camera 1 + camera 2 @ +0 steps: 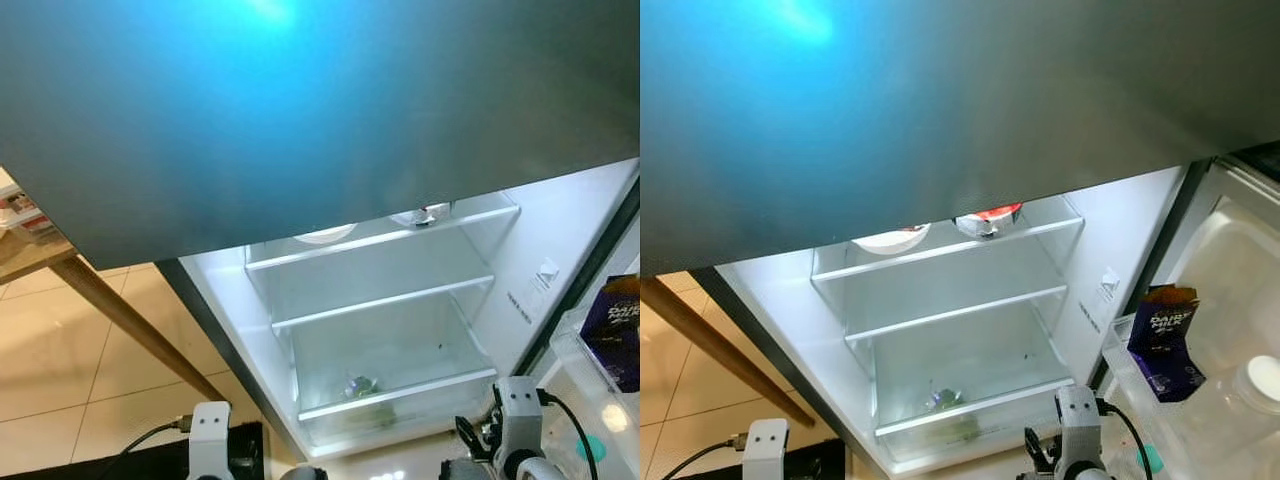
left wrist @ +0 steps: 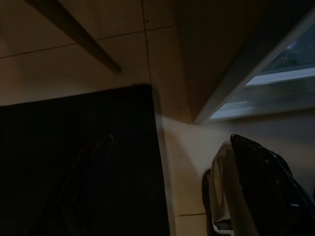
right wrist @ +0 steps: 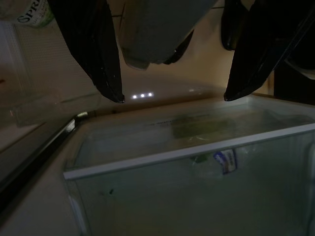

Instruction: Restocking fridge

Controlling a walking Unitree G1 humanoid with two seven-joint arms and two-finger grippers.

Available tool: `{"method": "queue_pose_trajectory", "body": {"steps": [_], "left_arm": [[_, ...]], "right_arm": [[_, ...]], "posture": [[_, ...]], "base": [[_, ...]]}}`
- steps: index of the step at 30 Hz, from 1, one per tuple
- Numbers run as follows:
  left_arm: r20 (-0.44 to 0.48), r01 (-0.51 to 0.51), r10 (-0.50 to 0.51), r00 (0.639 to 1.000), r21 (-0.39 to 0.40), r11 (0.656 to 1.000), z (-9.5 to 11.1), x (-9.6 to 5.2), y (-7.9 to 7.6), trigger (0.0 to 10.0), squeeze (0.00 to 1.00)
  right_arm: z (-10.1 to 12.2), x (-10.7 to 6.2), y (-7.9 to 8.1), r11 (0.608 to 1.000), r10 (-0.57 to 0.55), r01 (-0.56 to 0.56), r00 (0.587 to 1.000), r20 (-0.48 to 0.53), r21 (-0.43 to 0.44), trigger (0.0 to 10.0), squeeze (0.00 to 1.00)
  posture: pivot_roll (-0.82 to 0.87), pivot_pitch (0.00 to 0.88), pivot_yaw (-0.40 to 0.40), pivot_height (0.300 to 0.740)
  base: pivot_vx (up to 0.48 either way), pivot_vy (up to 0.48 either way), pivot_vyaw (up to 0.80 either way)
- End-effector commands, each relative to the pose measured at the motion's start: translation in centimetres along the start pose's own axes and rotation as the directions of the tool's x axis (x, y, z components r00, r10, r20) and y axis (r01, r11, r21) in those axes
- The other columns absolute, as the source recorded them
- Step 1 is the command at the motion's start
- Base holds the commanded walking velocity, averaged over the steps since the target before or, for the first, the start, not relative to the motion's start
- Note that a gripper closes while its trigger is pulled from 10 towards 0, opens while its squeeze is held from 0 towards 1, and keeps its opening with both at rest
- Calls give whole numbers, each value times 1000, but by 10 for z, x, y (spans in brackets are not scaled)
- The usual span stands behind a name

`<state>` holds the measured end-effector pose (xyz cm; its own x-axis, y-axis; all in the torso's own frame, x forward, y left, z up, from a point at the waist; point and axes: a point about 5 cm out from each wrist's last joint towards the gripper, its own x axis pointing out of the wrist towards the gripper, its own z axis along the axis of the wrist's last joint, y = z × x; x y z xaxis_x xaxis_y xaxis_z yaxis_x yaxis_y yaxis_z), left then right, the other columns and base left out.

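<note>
1. Open fridge [image 1: 520, 260]: lit interior at 5 o'clock of the head views, glass shelves [image 1: 385, 300] stacked above a clear drawer [image 3: 187, 191].
2. Door bin [image 1: 1185, 420], 4 o'clock: holds a purple chocolate box [image 1: 1165, 340].
3. Right gripper [image 3: 172, 96]: fingers spread, empty, above the drawer.
4. Left gripper [image 2: 256, 191]: over tiled floor [image 2: 88, 73]; jaw state cannot be told.

Beige tiled floor [image 1: 60, 370] under a wooden table leg [image 1: 130, 320].
</note>
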<state>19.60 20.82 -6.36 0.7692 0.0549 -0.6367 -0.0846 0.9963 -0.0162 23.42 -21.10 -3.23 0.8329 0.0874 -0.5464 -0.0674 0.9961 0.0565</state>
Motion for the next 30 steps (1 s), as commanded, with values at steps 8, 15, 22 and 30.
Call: {"method": "queue_pose_trajectory", "body": {"steps": [8,15,22,30], "left_arm": [[-3,5,-4,1000,19,1000,2,1,10,10000,0],[-4,10,-10,1000,24,1000,4,2,9,10000,0],[-6,17,-17,1000,31,999,4,2,9,10000,0],[-19,17,-17,1000,38,999,2,2,11,10000,0]], "right_arm": [[-6,0,5,1000,7,-8,1000,-24,-24,10000,0],[-4,0,3,1000,-2,2,1000,2,-14,10000,0],[-2,0,2,1000,-10,10,1000,16,-7,10000,0],[-2,0,2,1000,-16,16,1000,26,0,10000,0]], "posture": [[-65,103,93,676],[-65,104,93,676],[-65,102,96,676],[-64,103,98,676]], "base": [[0,0,0],[0,0,0],[0,0,0],[0,0,0]]}}
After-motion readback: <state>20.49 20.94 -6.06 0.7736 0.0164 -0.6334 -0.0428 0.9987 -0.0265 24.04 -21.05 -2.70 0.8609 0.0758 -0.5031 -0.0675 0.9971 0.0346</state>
